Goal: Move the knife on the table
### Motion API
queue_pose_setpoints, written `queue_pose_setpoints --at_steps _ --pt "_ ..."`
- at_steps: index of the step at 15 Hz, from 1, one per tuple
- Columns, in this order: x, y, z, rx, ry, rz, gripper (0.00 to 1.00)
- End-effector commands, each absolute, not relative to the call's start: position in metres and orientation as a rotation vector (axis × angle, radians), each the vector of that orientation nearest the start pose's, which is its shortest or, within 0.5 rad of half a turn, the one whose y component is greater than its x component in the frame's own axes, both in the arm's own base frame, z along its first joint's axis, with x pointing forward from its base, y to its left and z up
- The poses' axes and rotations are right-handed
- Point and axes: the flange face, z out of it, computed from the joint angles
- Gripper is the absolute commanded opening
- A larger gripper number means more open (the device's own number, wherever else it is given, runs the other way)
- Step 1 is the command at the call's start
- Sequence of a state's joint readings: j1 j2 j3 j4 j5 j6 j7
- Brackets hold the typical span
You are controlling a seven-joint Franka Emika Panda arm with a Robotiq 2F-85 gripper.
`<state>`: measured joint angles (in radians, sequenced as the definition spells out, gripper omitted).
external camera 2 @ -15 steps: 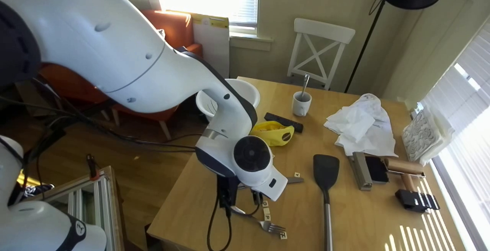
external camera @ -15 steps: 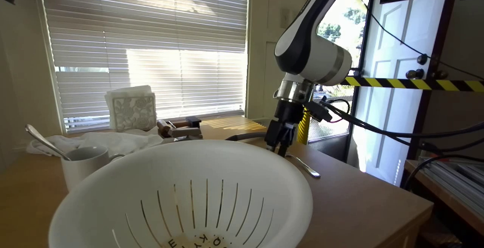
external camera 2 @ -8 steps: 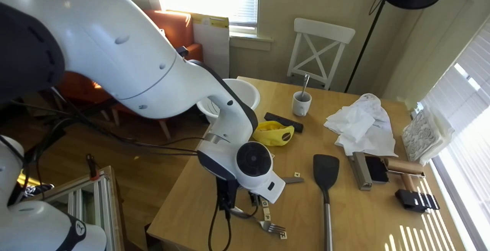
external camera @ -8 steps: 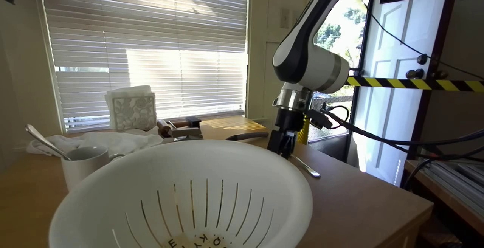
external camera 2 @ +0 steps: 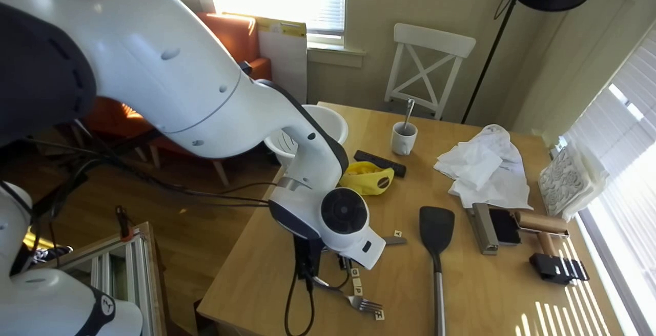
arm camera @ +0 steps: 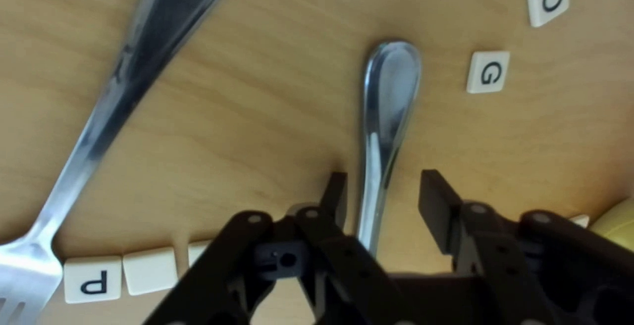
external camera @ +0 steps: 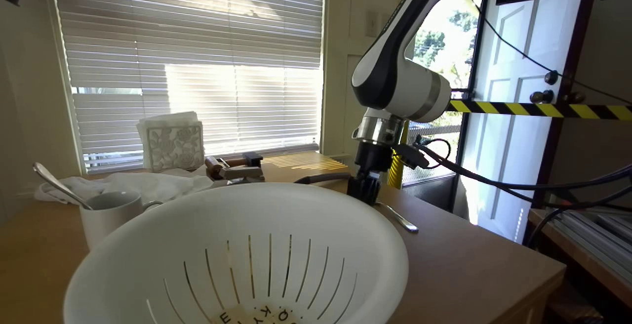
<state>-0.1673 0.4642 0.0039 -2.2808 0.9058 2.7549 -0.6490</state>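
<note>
Gripper [arm camera: 384,196] stands over the knife [arm camera: 380,151], jaws partly apart, one to either side of it, a gap visible at each. The knife lies on the table [external camera 2: 487,290]; its blade [external camera 2: 394,241] shows in an exterior view. Tile G [arm camera: 488,71] lies near the knife; fork [arm camera: 105,117] on its opposite side; spatula [external camera 2: 436,236] past its tip. Colander [external camera: 296,205] and mug [external camera 2: 403,144] stand well apart from it.

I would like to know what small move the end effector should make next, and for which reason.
Probably, the end effector should close gently on the knife. In the wrist view, it lies between the open jaws with a gap on each side, not yet gripped; the fork lies outside them, so it seems unlikely to be caught.
</note>
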Motion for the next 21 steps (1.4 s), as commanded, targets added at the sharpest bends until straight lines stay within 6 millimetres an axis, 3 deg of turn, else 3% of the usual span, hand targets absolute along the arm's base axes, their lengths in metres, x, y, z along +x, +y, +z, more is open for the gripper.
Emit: queue_pose_setpoints --at_steps 1,8,13,15,21 --pt "0.5091 -0.1140 0.1370 -2.758 0.516 -0.204 0.31" --pt "0.5092 -0.1149 0.1367 -2.755 0.510 -0.206 0.29" --pt "0.5091 -0.1143 0.1360 -2.757 0.502 -0.201 0.13" --pt "0.5103 -0.1131 0.1359 -2.760 0.494 -0.202 0.10" --pt "0.5113 -0.1085 0.1354 -2.799 0.458 -0.191 0.13"
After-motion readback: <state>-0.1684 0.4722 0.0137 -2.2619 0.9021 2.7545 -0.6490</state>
